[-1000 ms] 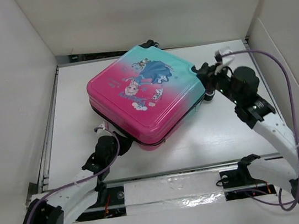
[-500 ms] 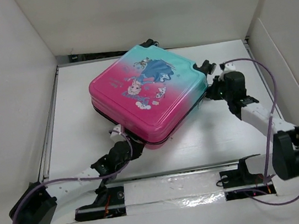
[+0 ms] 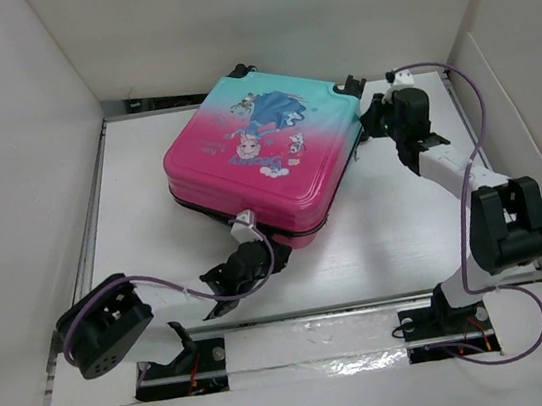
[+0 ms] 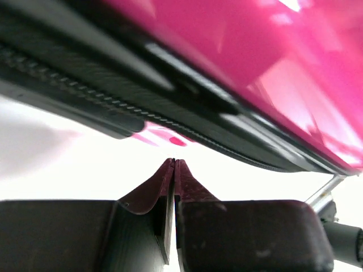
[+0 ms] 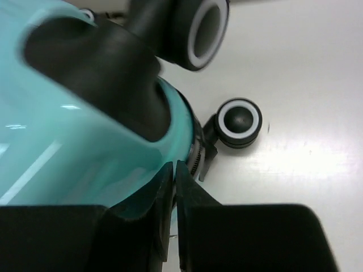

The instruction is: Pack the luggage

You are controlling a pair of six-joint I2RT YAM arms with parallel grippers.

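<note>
Luggage [image 3: 260,159] has swung anticlockwise. Left gripper [image 4: 173,164] clenched empty under its seam [image 4: 187,127]; right gripper [image 5: 173,165] pinched shut at the teal corner [image 5: 68,141]; case closed, zipping perhaps left.

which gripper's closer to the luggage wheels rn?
Right. The right gripper sits at the teal corner of the luggage, beside a wheel; the left gripper is at the opposite pink edge, by the zipper.

Luggage shell [image 3: 265,163]: pink-to-teal gradient, pink at the near side; cartoon princess print in blue, white and yellow.
Wheels [image 5: 240,123]: black, white ring.
Zipper trim [image 4: 74,85]: black.
Table [image 3: 387,237]: white.
Arm links [image 3: 448,170]: white, black joints.
</note>
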